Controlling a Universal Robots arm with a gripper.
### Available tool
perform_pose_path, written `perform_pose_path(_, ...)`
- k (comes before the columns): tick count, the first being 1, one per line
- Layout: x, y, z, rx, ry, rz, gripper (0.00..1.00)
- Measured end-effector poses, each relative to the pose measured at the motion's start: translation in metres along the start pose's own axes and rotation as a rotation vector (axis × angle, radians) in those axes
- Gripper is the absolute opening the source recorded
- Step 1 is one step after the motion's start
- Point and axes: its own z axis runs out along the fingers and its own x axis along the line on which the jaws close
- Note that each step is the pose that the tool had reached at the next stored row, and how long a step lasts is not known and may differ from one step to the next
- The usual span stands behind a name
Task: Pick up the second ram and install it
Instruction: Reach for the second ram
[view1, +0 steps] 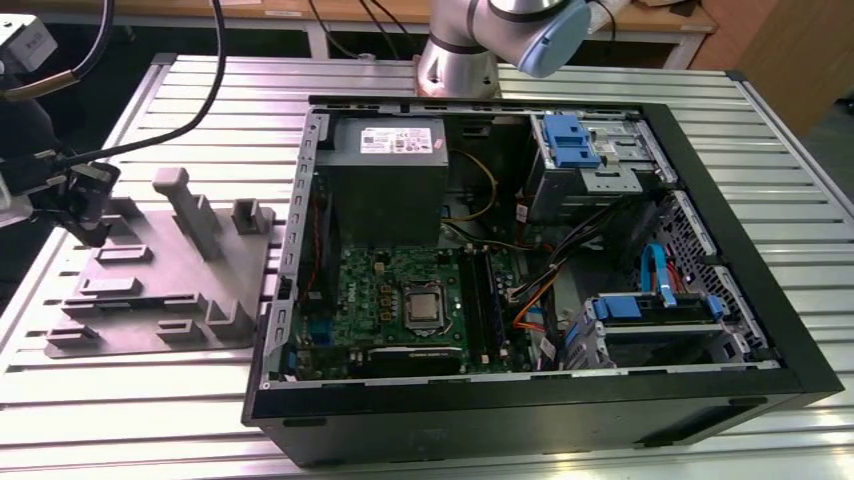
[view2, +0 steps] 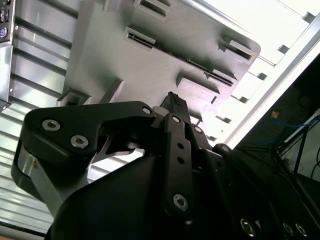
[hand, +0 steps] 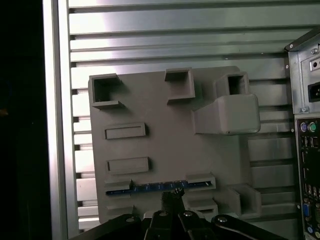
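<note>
Memory first: the second ram (hand: 150, 188) stands on its long edge in 1 narrow slot of the grey holder tray (hand: 165, 145), along the tray edge that I hang over. Its thin top edge shows as a bluish line in the first wrist view. I judge it is parked upright so that the top edge is offered up for a straight pinch while the contacts stay down, untouched.

My gripper (hand: 170, 200) hovers directly above the middle of that line, some way up and not touching it. My jaws are closed, and they do not have hold of the stick. The ram is not yet lifted from its slot.

In the exterior view I sit near the tray's edge on the exterior view's left. The open computer case (view1: 467, 420) lies on its side on the slatted tabletop (view1: 134, 420), just beside the tray. That leaves the green motherboard (view1: 387, 290) facing upward, I take it so that it can be reached from above.
</note>
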Motion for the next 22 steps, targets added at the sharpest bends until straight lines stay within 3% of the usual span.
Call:
perform_pose_path(7,0.0002,0.0019,0.0016,-0.0003,-0.0003,0.0,0.1)
perform_pose_path(16,0.0017,0.0013,0.0175,0.0001,-0.0003,0.0,0.1)
perform_pose_path(22,0.0025,-0.0038,0.022,0.0002,-0.0002,0.0,0.1)
